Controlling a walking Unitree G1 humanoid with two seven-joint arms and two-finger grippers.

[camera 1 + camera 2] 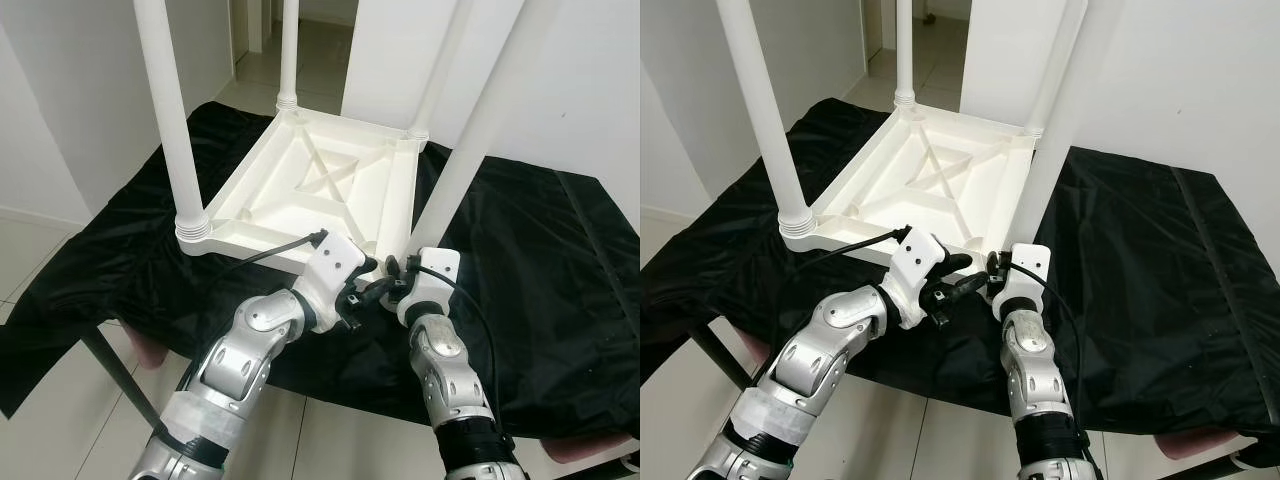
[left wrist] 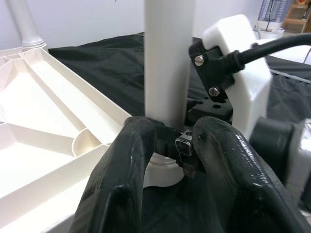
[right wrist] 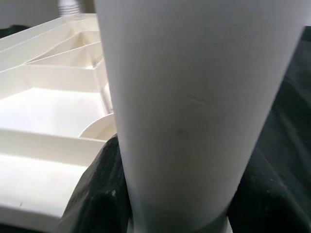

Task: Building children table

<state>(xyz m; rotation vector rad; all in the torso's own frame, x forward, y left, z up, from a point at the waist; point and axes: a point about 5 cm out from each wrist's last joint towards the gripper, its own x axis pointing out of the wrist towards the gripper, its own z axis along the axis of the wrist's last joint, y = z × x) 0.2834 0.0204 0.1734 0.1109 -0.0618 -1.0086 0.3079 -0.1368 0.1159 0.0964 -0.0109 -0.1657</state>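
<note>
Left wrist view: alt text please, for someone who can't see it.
A white table leg stands upright in the corner socket of the upturned white tabletop, with the left tool's black fingers open just short of its base. The right tool's white housing sits just beyond the leg, over black cloth.

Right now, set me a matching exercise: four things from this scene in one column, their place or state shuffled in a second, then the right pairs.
Things:
1. white tabletop
2. black cloth
3. near-right table leg
4. right gripper

Places or states:
A. spread under the table parts
B. closed round the base of a leg
C. lying upside down, ribs showing
D. standing in its corner socket, left gripper just short of its base

Pairs: 1-C, 2-A, 3-D, 4-B
</note>
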